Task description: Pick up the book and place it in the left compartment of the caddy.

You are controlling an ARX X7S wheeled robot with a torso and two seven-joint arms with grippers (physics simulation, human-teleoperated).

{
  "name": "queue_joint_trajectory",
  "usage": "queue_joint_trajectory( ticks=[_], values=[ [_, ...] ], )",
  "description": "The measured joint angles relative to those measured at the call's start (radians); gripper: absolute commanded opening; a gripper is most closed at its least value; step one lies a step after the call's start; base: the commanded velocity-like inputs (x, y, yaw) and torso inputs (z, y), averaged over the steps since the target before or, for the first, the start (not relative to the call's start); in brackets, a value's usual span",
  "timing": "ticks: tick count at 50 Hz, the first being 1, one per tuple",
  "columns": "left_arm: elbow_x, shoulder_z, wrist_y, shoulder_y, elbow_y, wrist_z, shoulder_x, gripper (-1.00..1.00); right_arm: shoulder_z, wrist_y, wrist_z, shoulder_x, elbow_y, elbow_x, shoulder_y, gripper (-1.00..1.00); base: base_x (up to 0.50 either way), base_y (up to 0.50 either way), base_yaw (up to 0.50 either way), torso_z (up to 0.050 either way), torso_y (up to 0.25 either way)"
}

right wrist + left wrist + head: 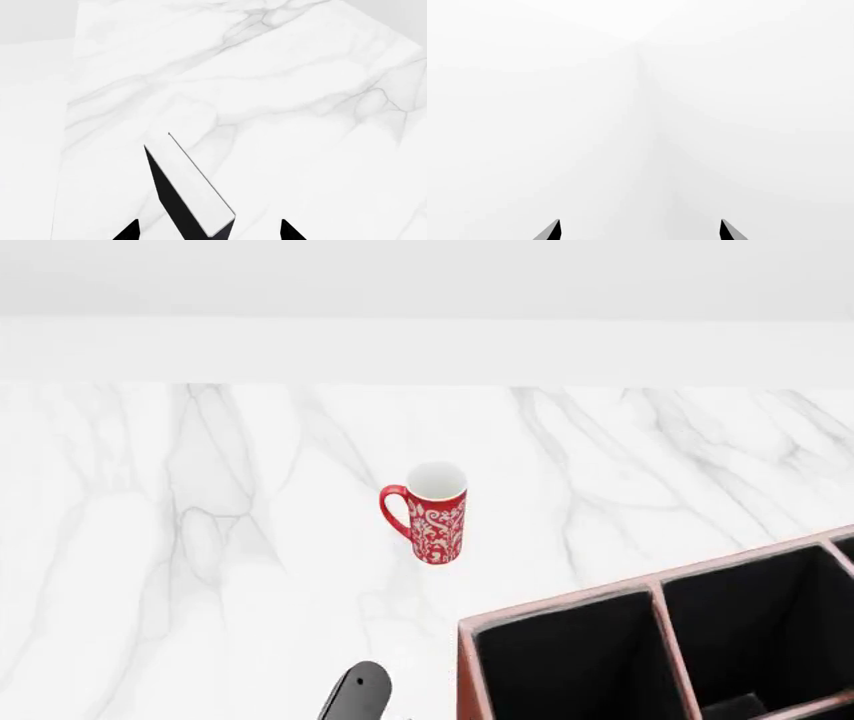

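The book [193, 197] shows only in the right wrist view: black covers, white page edges, over the marble top. It lies between the spread fingertips of my right gripper [210, 231], with a gap on each side, so the gripper is open. The left gripper [640, 231] is open too, with only blank white in front of it. The reddish-brown caddy [467, 670] with its black interior stands at the head view's lower right. Its left compartment [561, 675] is the nearer long slot. Neither gripper appears in the head view.
A red patterned mug [435, 512] stands upright mid-table, beyond the caddy's left corner. A dark rounded arm link [358, 695] pokes in at the bottom edge left of the caddy. A white wall [427, 350] bounds the marble table [160, 540] at the back.
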Motion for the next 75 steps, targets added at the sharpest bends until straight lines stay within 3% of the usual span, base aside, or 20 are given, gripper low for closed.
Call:
queue_joint_trajectory(
  ticks=[75],
  values=[
    [0.019, 0.013, -0.027, -0.022, 0.0, 0.014, 0.0, 1.0, -0.037, -0.01, -0.083, -0.203, 0.292, -0.059, -0.075, 1.0, 0.0, 0.0, 0.0, 0.0, 0.0]
  ],
)
